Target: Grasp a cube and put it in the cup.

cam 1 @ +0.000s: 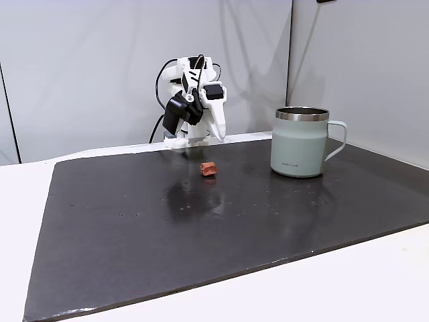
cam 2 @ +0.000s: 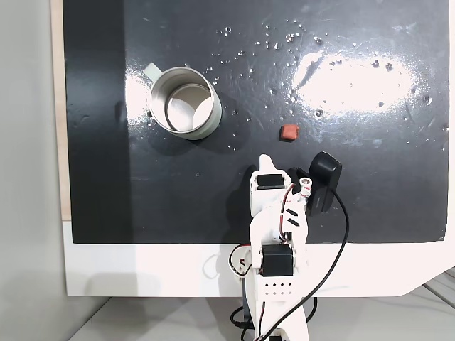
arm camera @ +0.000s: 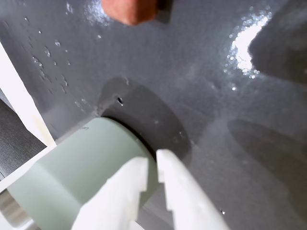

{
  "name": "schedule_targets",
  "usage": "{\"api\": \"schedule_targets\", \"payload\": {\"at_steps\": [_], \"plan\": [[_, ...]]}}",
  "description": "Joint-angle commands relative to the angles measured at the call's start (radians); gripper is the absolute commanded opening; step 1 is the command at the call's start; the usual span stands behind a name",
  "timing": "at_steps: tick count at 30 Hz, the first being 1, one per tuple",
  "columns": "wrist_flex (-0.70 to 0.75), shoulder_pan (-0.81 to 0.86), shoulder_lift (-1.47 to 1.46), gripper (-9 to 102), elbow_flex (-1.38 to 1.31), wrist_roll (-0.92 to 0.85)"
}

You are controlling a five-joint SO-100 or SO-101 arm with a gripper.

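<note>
The tiny reddish-brown cube (cam 1: 209,168) lies on the dark mat, in front of the arm and left of the cup in a fixed view. From above, the cube (cam 2: 288,132) sits just beyond and right of my gripper (cam 2: 264,159). The pale grey-green cup (cam 1: 299,144) stands upright with its handle to the right; the cup (cam 2: 211,125) looks empty from above. In the wrist view my white gripper (arm camera: 152,158) is shut with nothing between its fingers. There the cup (arm camera: 81,167) is at lower left and the cube (arm camera: 129,12) is cut off by the top edge.
A dark glossy mat (cam 1: 201,235) covers most of a white table (cam 1: 27,194). The arm's base (cam 2: 274,277) sits at the mat's back edge, with a black camera (cam 2: 323,181) on the wrist. A pale wall stands behind.
</note>
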Motion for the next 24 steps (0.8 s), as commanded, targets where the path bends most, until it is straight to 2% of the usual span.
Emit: {"api": "schedule_targets", "payload": {"at_steps": [1, 20, 24], "plan": [[-0.052, 0.012, 0.011, 0, -0.002, 0.017], [-0.078, 0.003, 0.011, 0, 0.006, -0.008], [-0.021, 0.020, 0.011, 0, -0.038, -0.034]]}}
